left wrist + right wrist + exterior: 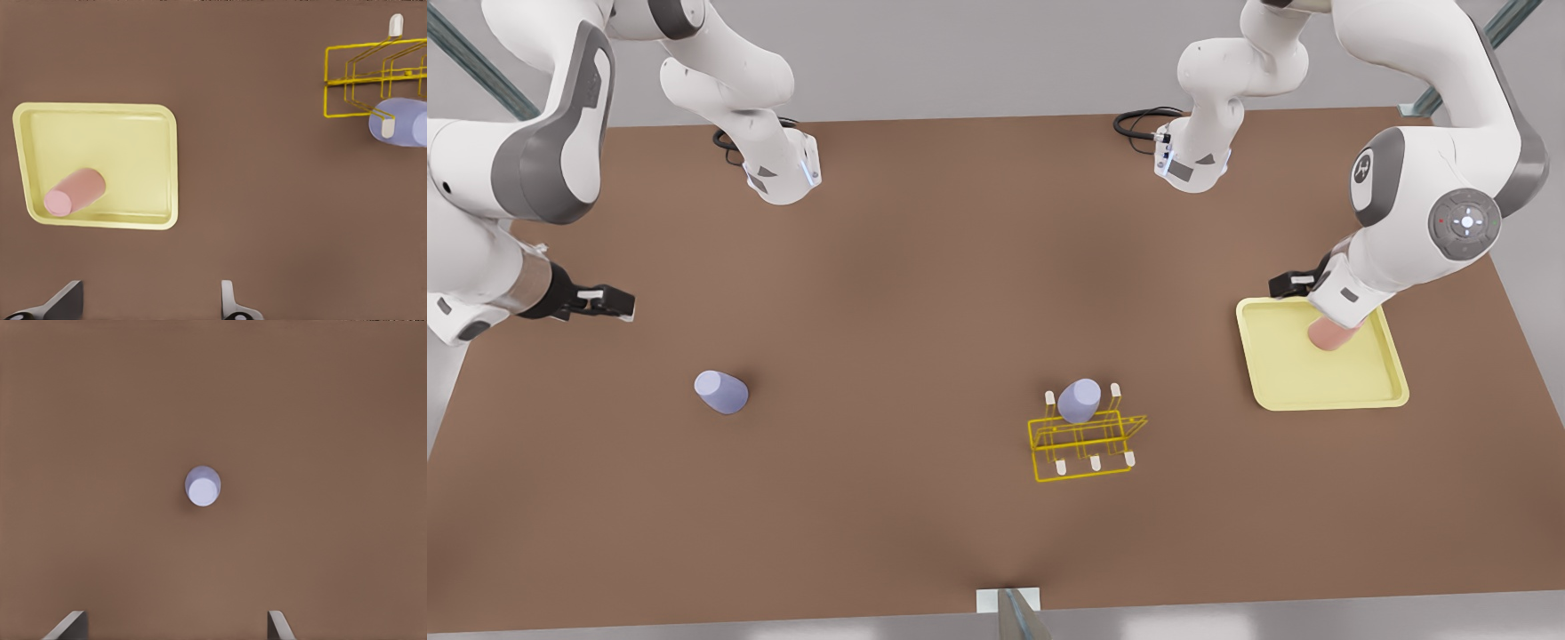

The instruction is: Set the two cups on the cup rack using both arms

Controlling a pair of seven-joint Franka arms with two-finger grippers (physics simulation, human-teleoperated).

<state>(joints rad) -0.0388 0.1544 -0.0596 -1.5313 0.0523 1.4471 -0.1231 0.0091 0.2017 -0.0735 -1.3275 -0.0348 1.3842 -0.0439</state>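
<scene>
A pink cup (1329,336) (75,192) stands upside down in the pale yellow tray (1258,356) (172,167), partly hidden by an arm in the front view. My left gripper (1285,284) (147,303) hovers open above the tray's far edge. One lavender cup (1079,400) (399,122) sits on a peg of the yellow wire cup rack (1080,440) (353,82). Another lavender cup (720,392) (203,485) stands on the table at the front view's left. High over it, my right gripper (609,302) (175,625) is open and holds nothing.
Two white arm bases with black cables (783,169) (1192,160) stand at the table's far edge. A small grey bracket (1009,604) sits at the near edge. Bare brown table (889,338) lies between the loose cup and the rack.
</scene>
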